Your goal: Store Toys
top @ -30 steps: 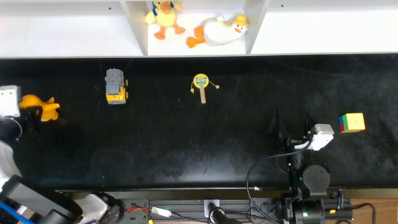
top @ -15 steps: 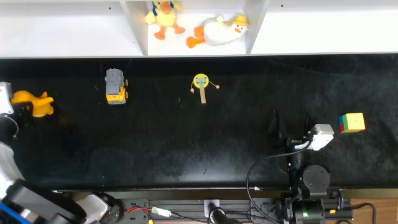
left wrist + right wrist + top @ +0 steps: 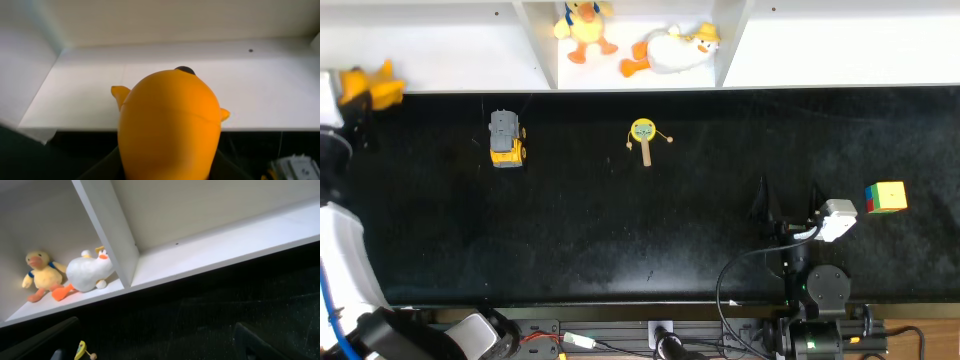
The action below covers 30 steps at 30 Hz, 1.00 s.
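Note:
My left gripper [image 3: 353, 90] is shut on an orange toy animal [image 3: 373, 86], held up at the front edge of the white shelf's left compartment [image 3: 440, 55]. In the left wrist view the orange toy [image 3: 170, 125] hangs in front of that compartment's floor [image 3: 270, 95] and hides the fingers. On the black table lie a yellow and grey truck [image 3: 506, 137], a yellow rattle drum [image 3: 643, 134] and a colour cube [image 3: 886, 196]. My right gripper [image 3: 787, 203] stands open well above the table at the right, with nothing between its fingers.
A yellow plush duck [image 3: 584, 27] and a white plush goose [image 3: 672, 50] lie in the shelf's middle compartment; the right wrist view shows that duck [image 3: 42, 272] and goose [image 3: 90, 272] beside a white divider [image 3: 107, 227]. Cables run along the table's front edge.
My left gripper has carried the orange toy from the table's left edge up to the shelf's left compartment. The right arm has stayed still.

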### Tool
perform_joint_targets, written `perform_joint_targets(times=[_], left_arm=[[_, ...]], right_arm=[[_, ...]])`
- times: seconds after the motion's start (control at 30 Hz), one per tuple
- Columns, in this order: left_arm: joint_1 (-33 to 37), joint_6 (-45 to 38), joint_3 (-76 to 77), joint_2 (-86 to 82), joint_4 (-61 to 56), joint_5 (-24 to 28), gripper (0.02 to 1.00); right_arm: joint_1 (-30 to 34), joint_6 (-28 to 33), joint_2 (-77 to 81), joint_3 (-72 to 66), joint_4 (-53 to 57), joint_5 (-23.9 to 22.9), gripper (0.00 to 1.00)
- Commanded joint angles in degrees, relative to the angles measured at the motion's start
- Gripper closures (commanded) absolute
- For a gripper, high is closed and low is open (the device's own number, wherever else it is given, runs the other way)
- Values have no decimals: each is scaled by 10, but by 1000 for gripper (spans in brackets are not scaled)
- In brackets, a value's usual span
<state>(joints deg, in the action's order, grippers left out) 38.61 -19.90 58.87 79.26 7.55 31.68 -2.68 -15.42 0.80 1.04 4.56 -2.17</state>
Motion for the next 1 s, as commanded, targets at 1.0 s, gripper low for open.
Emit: perform_joint_targets(times=[1.0], left_arm=[[-81, 110, 227, 222, 65, -85, 768]], right_arm=[[-3, -2, -5, -8, -3, -4, 5]])
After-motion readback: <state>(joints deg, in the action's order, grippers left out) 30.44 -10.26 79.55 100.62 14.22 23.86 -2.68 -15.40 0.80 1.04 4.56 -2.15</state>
